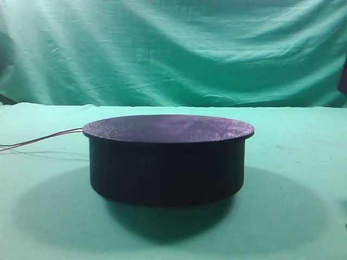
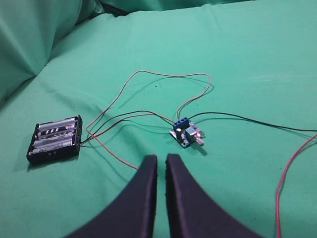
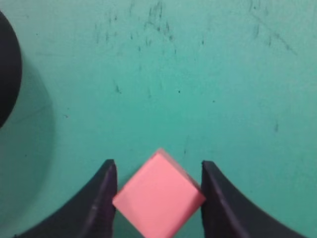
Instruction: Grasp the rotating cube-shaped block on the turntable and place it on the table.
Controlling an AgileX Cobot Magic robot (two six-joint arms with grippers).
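Looking down the right wrist view, we saw the cube-shaped block [image 3: 158, 197] lying between the spread fingers of our right gripper [image 3: 158, 173], corners at each finger, over the table [image 3: 198, 74], off beside the turntable [image 3: 7, 69]. Our left gripper [image 2: 161, 159] was clenched on nothing, near a battery holder [image 2: 55, 139] and control board [image 2: 185, 132].

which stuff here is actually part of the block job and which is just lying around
Job: cube-shaped block between the right hand's fingers; turntable; table.
Lying about: battery holder, small circuit board, loose wires, near the shut left hand.
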